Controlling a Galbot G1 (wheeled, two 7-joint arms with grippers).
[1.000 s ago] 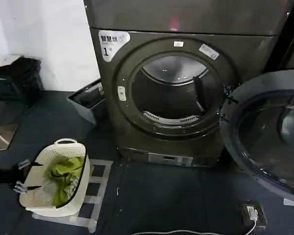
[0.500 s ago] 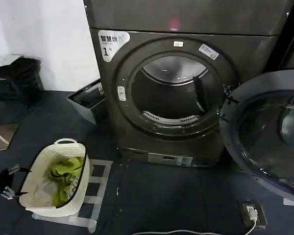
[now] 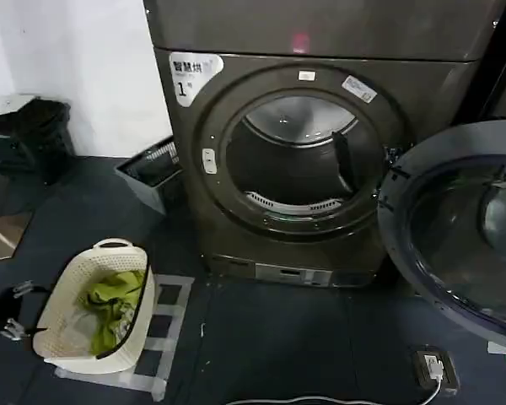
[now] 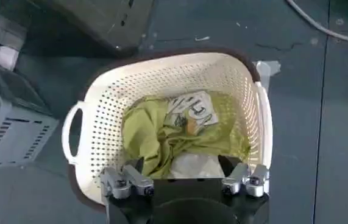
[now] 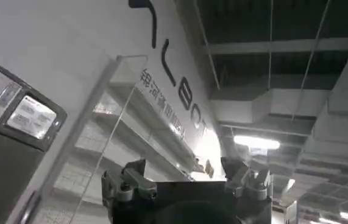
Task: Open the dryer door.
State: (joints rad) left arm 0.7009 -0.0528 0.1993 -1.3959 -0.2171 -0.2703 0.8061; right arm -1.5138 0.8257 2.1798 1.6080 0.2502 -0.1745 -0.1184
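The dryer door point(image 3: 468, 240) hangs wide open at the right of the machine, its grey inner rim and dark glass facing me. The round drum opening point(image 3: 295, 160) is uncovered, and the drum inside looks bare. My left gripper point(image 3: 17, 310) is low at the left, just outside the near-left rim of a white laundry basket point(image 3: 67, 274). In the left wrist view the left gripper point(image 4: 183, 165) is open above the basket point(image 4: 161, 67), with nothing between its fingers. My right gripper point(image 5: 184, 165) is open, holds nothing and points up toward wall and ceiling.
Green cloth point(image 3: 114, 297) lies in the basket, which stands on taped floor marks point(image 3: 167, 325). A grey crate point(image 3: 152, 173) and a black bin bag point(image 3: 29, 135) sit left of the dryer. A power socket point(image 3: 434, 369) with a cable lies on the floor, front right.
My left gripper has drawn back to the left, off the basket's rim, then nearly stopped. The door and basket have not moved.
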